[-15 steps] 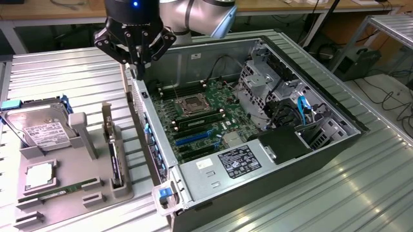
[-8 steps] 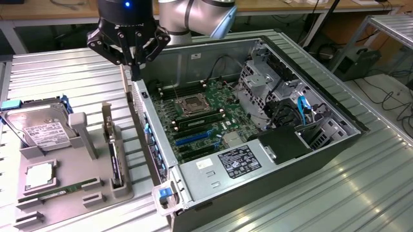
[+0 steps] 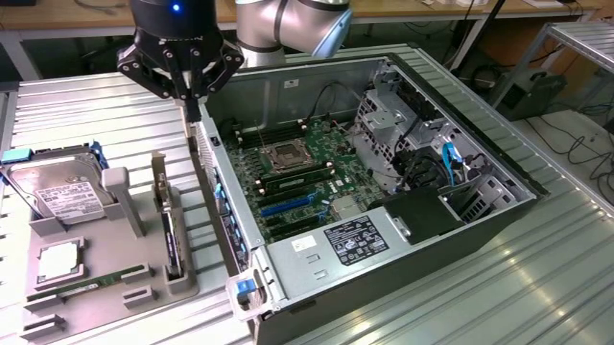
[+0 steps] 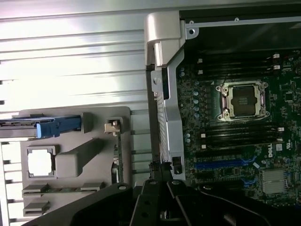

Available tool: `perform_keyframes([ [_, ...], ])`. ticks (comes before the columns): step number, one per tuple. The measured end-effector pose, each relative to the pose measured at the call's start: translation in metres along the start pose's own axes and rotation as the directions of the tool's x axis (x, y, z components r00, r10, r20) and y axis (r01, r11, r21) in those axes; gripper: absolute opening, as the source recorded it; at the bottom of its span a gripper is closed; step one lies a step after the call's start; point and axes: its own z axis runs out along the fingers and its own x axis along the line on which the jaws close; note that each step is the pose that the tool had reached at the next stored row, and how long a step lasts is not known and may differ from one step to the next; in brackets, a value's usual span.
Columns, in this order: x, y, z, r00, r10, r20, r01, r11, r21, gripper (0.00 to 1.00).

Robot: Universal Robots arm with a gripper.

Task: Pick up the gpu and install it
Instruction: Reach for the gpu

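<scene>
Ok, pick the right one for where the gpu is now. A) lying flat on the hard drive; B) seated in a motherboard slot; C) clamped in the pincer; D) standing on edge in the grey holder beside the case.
D: the gpu stands on edge in the grey holder beside the case, while the pincer hangs shut, holding nothing, over the case's wall.

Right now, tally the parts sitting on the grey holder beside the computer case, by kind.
hard drive: 1
CPU: 1
RAM stick: 1
gpu: 1
Total: 4
</scene>
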Motion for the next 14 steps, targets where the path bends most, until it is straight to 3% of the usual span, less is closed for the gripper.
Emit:
perform_keyframes([
  [14,0.014,-0.0195,0.0002,1.0,0.0,-0.0001,0.0,1.0,0.0,0.11],
])
